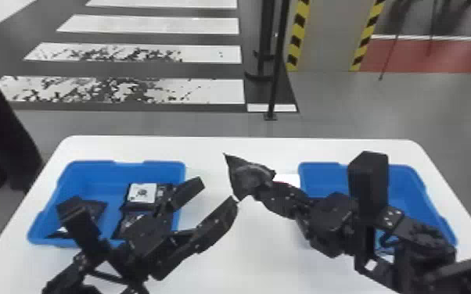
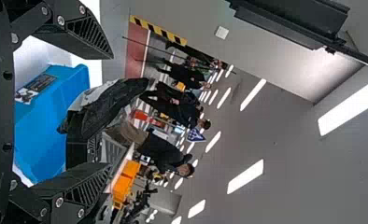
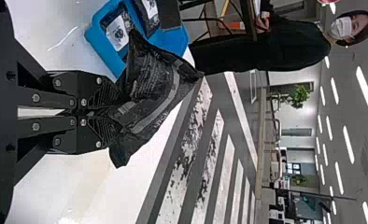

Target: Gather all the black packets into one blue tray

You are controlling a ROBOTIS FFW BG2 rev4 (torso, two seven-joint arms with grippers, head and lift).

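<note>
Head view: right gripper (image 1: 263,190) pinches a black packet (image 1: 242,176) in the space between the two trays. Left gripper (image 1: 216,192), fingers spread and empty, is raised between the trays; the left blue tray (image 1: 101,172) holds further black packets (image 1: 139,221). The right blue tray (image 1: 324,180) is partly behind the right arm. Right wrist view adds a lighter band across the pinched packet; left wrist view adds its pale side. Surface: white table (image 1: 246,254). Room: white-striped floor (image 1: 148,92), yellow-and-black edging (image 1: 297,37), potted plant (image 3: 300,96), ceiling lights (image 3: 364,87).
</note>
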